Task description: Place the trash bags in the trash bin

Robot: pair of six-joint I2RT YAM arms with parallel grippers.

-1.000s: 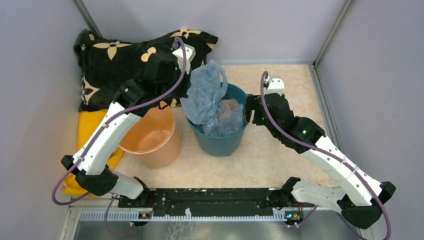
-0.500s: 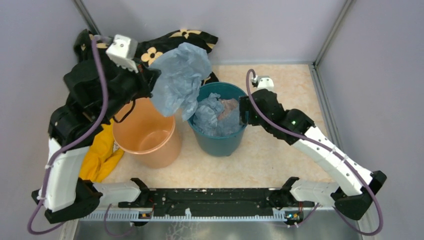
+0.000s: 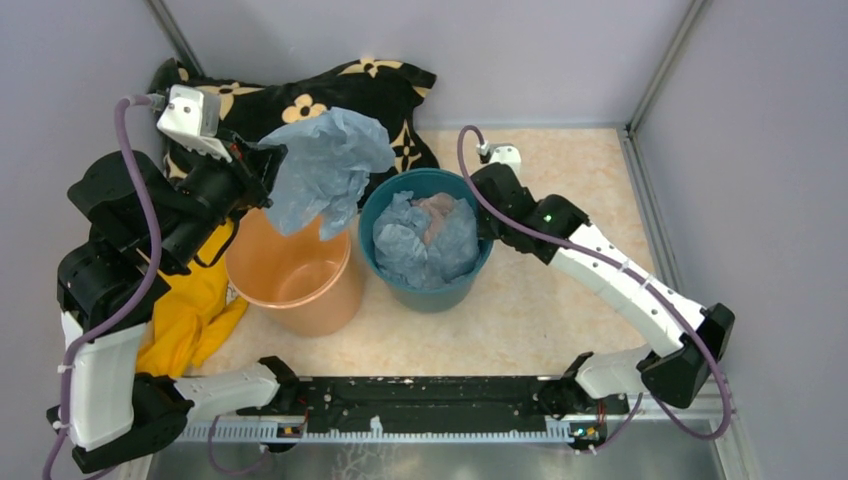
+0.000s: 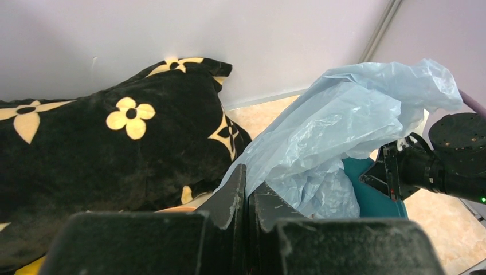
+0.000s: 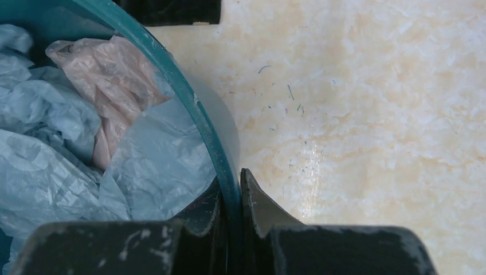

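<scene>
Left claw is closed on a pale blue trash bag, holding it above the trash bin for dropping; right claw grips the teal bucket rim, I think to steady it.

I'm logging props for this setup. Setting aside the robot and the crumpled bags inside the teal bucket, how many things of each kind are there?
Buckets: 2, the peach-orange bucket and the dark teal bucket
Cushions: 1, the patterned cushion
Cloths: 1, the yellow cloth
Lifted bags: 1, the pale blue bag
Total: 5
</scene>
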